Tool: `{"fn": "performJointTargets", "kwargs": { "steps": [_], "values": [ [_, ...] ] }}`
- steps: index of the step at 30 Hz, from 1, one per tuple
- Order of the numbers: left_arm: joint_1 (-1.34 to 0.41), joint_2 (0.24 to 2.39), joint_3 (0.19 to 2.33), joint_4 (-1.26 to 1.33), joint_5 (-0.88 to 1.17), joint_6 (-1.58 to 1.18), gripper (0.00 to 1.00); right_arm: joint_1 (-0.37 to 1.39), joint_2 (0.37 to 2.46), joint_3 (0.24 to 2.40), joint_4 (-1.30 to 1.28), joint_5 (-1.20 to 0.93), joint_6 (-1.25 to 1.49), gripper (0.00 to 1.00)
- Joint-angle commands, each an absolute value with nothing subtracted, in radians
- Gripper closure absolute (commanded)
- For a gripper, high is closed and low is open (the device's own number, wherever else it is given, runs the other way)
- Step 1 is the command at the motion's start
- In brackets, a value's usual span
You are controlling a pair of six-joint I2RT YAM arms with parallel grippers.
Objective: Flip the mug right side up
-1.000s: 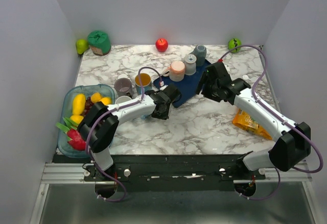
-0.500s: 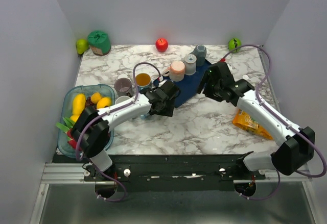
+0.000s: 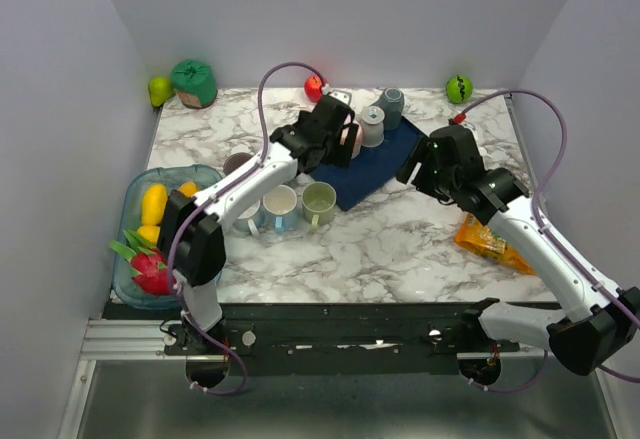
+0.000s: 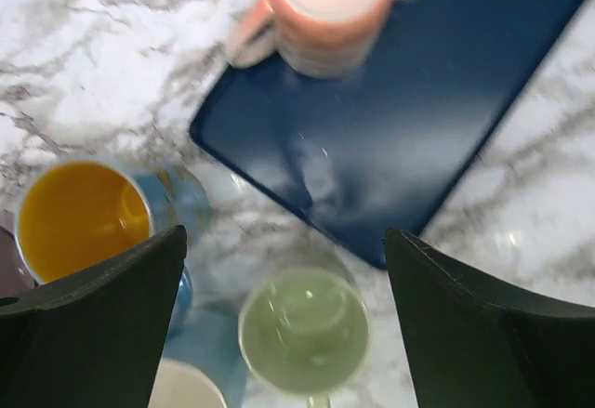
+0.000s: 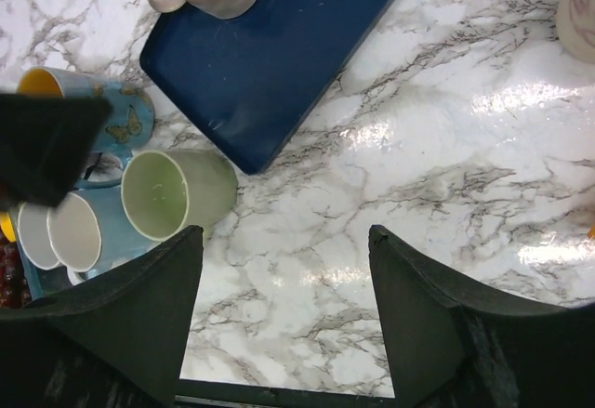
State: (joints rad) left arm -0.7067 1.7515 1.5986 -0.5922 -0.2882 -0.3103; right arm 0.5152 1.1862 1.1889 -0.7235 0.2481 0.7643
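1. Room: we record pale grey walls (image 3: 350, 9) on the left, far and right sides. They enclose a white marble tabletop (image 3: 420, 234) with grey veins and glossy patches of reflected light.
2. Blue tray (image 3: 375, 164): it lies at an angle at the far centre of the table.
3. Green mug (image 3: 319, 202): it stands mouth up on the bare marble, off the tray and just left of the tray's near corner.
4. Light blue mug (image 3: 281, 206): it stands mouth up, just left of the green mug.
5. Pink mug (image 4: 330, 8): it stands base up on the far-left end of the tray, its handle pointing off the edge.
6. Grey mug (image 3: 372, 125) and a second grey mug (image 3: 391, 102): both stand base up, to the right of and beyond the pink mug.
7. Left gripper (image 4: 284, 241): it hangs above the tray near the pink mug, claw spread wide with nothing between the fingers.
8. Right gripper (image 5: 284, 236): it is above the table right of the tray, claw spread and holding nothing.
9. Glass fruit dish (image 3: 170, 170): it sits at the left edge.
10. Far edge: we note a green pear (image 3: 160, 90), a red apple (image 3: 314, 86) and a green apple (image 3: 459, 87).
11. Orange snack packet (image 3: 488, 242): it lies near the right side.
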Motion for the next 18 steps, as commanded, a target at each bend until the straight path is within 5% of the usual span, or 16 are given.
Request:
{"fn": "performJointTargets", "kwargs": {
  "steps": [1, 9, 18],
  "values": [
    [-0.597, 1.948, 1.790, -0.624, -0.391, -0.333, 0.06, 0.509, 1.141, 1.155, -0.773, 0.291, 0.781, 0.21],
    [-0.499, 2.308, 2.224, -0.768, -0.434, -0.328, 0.14, 0.508, 1.126, 1.169, -0.814, 0.307, 0.784, 0.22],
    [-0.488, 2.421, 2.283, -0.669, -0.350, -0.163, 0.14, 0.508, 1.115, 1.164, -0.857, 0.322, 0.801, 0.23]
  ]
}}
